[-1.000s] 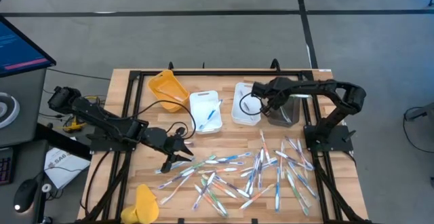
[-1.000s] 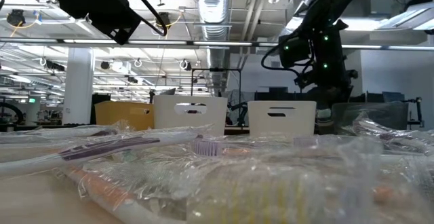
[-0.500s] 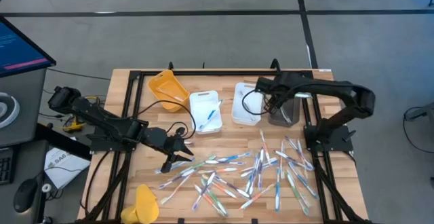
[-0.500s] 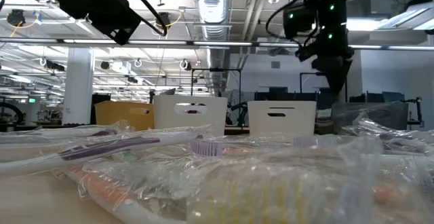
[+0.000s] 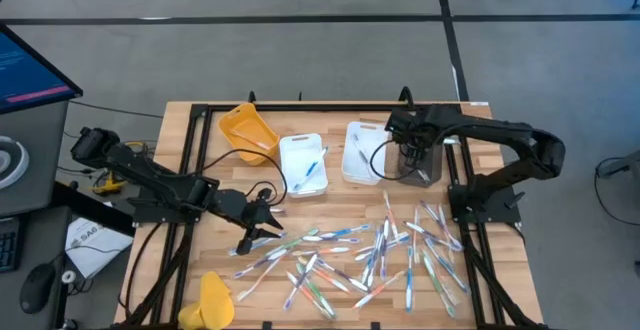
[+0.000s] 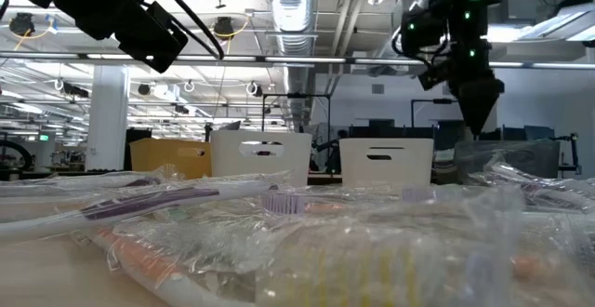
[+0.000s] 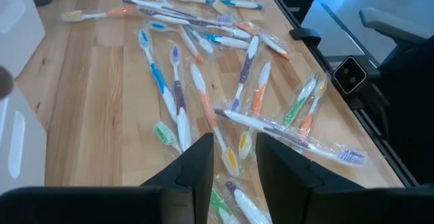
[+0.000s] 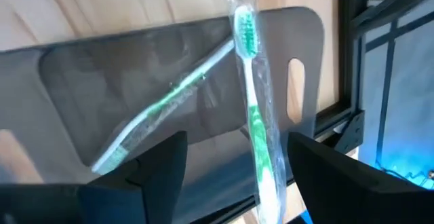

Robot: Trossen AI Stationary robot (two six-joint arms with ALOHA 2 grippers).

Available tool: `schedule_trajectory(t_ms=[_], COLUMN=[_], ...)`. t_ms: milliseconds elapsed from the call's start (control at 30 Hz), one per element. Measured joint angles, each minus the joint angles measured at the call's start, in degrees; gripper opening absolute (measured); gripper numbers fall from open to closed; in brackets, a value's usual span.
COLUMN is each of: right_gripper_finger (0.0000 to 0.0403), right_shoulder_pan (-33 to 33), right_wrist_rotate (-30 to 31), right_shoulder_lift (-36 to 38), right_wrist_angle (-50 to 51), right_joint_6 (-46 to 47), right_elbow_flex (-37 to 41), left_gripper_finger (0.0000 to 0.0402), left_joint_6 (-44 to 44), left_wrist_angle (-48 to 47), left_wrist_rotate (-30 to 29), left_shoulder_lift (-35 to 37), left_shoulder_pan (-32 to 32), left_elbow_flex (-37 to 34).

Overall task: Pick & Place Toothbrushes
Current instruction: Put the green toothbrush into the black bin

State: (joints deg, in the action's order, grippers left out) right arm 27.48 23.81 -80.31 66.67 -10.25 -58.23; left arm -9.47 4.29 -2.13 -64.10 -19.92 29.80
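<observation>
Several wrapped toothbrushes (image 5: 370,255) lie scattered on the near half of the wooden table (image 5: 330,202). My left gripper (image 5: 262,222) hovers open over the pile's left end, and the toothbrushes (image 7: 203,95) show below its empty fingers. My right gripper (image 5: 412,156) stands open over the dark tray (image 5: 425,168) at the far right. One green toothbrush (image 8: 159,108) lies inside that tray (image 8: 102,75). A second wrapped green toothbrush (image 8: 252,108) crosses the tray's rim between the open fingers of my right gripper (image 8: 237,148), apart from both.
Two white trays (image 5: 302,165) (image 5: 358,152) and a yellow tray (image 5: 248,132) stand in a row along the far side, left of the dark one. A yellow object (image 5: 215,300) lies at the near left corner. Black frame rails (image 5: 190,160) run along the table's sides.
My right gripper has risen over the dark tray and opened wider.
</observation>
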Motion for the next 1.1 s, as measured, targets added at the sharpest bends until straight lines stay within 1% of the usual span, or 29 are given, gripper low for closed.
schedule_trajectory(t_ms=[200,533,700,933,1100], right_gripper_finger=[0.0249,0.0249,0.0249,0.0249,0.0249], right_shoulder_pan=[2.2,4.2,4.4,6.8,7.6], right_wrist_rotate=[0.0,-1.5,-1.5,-1.5,-2.0], right_shoulder_lift=[-0.5,-1.1,-3.9,-9.1,-11.0], right_wrist_angle=[-4.3,-5.4,-6.6,-8.5,-8.9], right_joint_6=[-1.7,-3.9,-3.9,-3.9,-3.9], right_elbow_flex=[1.8,1.9,1.9,1.9,1.9], left_gripper_finger=[0.0104,0.0104,0.0104,0.0104,0.0104], left_joint_6=[0.0,0.0,0.0,0.0,0.0], left_wrist_angle=[0.1,0.1,0.1,0.2,0.2], left_wrist_rotate=[0.0,0.0,0.0,0.0,0.0], left_shoulder_lift=[0.0,0.0,0.0,0.0,0.0], left_shoulder_pan=[0.0,0.0,0.0,0.0,0.0], left_elbow_flex=[0.0,0.0,0.0,0.0,0.0])
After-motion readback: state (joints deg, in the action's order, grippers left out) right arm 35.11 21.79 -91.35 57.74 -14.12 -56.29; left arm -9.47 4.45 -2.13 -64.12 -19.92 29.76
